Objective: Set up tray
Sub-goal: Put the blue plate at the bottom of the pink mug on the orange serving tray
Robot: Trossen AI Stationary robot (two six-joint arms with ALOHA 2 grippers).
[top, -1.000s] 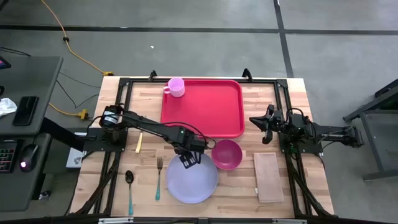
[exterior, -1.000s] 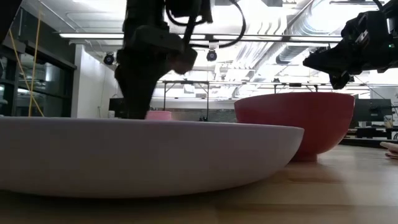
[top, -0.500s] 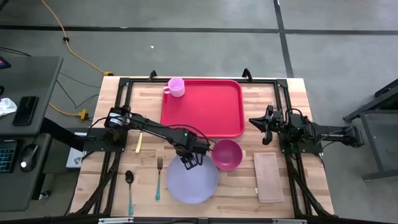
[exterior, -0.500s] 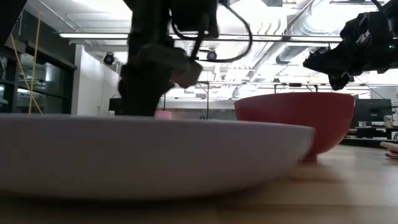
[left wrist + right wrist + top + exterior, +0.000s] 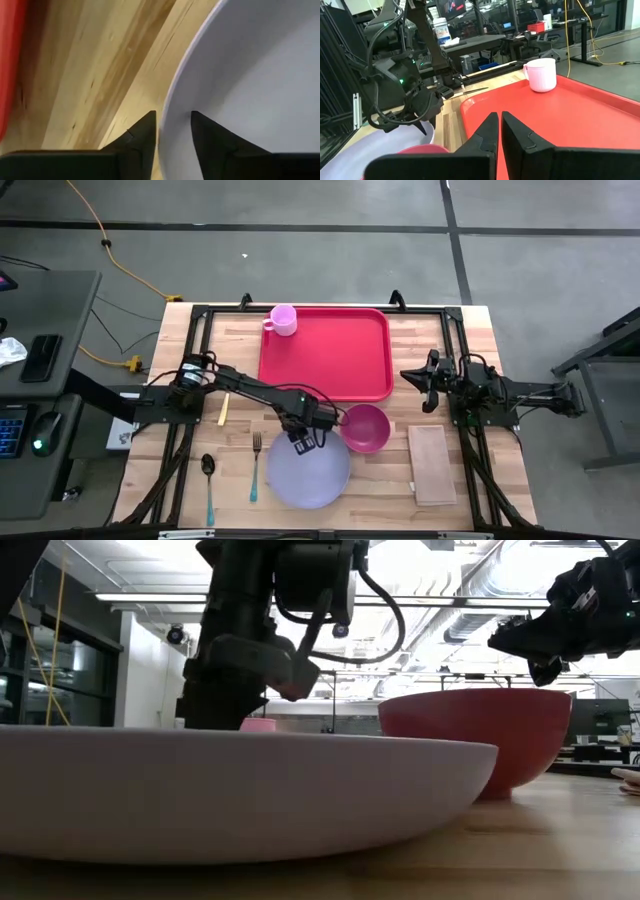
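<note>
The red tray lies at the table's far middle, a pink cup standing on its far left corner. A round lavender plate rests flat on the wood near the front edge. My left gripper points down at the plate's far left rim. It is open, with one finger over the plate's inside and the other over the table outside it. My right gripper waits shut at the right, level above the table, touching nothing. My left gripper stands astride the plate's far left rim from above, one finger inside the rim and one outside. Whether either finger touches the rim I cannot tell. The plate lies flat on the table.
A pink bowl stands just right of my left gripper, close to the plate. A tan napkin lies at the near right. A fork, a spoon and a small pale utensil lie left of the plate.
My left gripper has sunk toward the plate's far left rim, still pointing down, and now stands low over it.
</note>
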